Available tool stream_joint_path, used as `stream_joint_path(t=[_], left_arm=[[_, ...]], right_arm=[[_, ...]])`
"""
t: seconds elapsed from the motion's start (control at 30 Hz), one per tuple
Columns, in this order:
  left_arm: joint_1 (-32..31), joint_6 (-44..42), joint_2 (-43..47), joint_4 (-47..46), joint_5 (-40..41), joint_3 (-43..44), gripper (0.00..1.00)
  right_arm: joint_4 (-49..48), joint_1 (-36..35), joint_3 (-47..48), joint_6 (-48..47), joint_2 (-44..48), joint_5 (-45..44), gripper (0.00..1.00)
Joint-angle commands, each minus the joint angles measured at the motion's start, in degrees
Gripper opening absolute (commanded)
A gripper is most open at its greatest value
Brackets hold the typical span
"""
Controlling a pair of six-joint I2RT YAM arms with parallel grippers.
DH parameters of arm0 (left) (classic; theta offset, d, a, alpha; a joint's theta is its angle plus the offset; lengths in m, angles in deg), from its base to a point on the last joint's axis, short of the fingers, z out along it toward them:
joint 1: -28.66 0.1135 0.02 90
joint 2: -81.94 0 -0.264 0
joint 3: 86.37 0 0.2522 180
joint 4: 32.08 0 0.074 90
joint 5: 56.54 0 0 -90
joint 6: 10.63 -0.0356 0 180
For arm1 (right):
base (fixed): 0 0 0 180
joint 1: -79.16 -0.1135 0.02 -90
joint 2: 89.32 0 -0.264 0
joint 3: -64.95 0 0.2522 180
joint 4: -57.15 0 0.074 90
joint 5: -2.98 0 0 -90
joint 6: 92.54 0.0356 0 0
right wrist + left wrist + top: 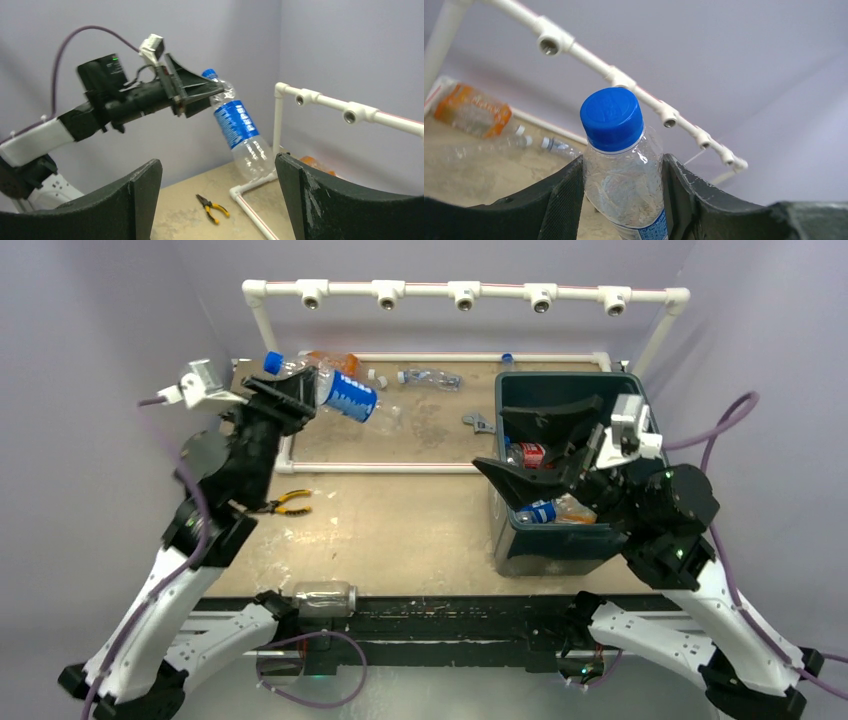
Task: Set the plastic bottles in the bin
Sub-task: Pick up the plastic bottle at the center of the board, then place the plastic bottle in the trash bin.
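Slippage risk: left tool pinches the Pepsi bottle just below its cap, well apart from the bin; right tool gapes empty.

Pale lilac walls enclose a scuffed tan table with white pipe frame.
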Motion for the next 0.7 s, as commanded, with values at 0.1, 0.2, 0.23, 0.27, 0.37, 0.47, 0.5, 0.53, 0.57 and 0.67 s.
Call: stream_joint_path(t=[0.1, 0.2, 0.23, 0.27, 0.37, 0.47, 0.5, 0.53, 0.57, 0.67], left_arm=[[0.1, -26.0, 5.2, 0.8, -34.0, 2.2, 0.11], [0.1, -24.6, 6.4, -3.1, -46.7, 0.8, 0.07], [0.1, -23.4, 7.0, -5.1, -49.8, -0.2, 0.05], [0.1, -22.5, 7.6, -6.6, -52.3, -1.1, 0.05], [0.2, -19.9, 8.9, -11.1, -58.1, -2.9, 0.03], [0.2, -17.9, 9.4, -12.9, -61.5, -3.4, 0.03], [0.1, -17.4, 9.5, -13.2, -62.1, -3.4, 0.02], [0.1, -16.9, 9.7, -13.7, -62.6, -3.5, 0.01], [0.1, -16.5, 9.8, -14.0, -62.9, -3.5, 0.0], [0.1, -15.7, 10.2, -15.0, -63.0, -4.1, 0.0]], right_arm=[[1.6, 0.2, 8.5, 1.9, -11.5, 10.2, 0.89], [1.6, 0.1, 9.0, 2.7, -14.7, 14.6, 0.9], [1.5, 0.1, 8.9, 3.0, -15.6, 16.4, 0.91], [1.6, 0.0, 8.8, 3.3, -16.3, 17.6, 0.92], [-0.8, -0.7, 5.9, 4.4, -16.5, 17.3, 0.96], [-4.3, -1.5, 3.0, 5.0, -15.5, 14.9, 0.97], [-4.9, -1.7, 2.5, 5.2, -15.5, 14.7, 0.97], [-5.2, -2.0, 2.4, 5.3, -15.8, 14.9, 0.97], [-5.6, -2.4, 2.5, 5.4, -16.1, 15.1, 0.97], [-6.7, -4.1, 2.9, 5.8, -17.4, 16.5, 0.98]])
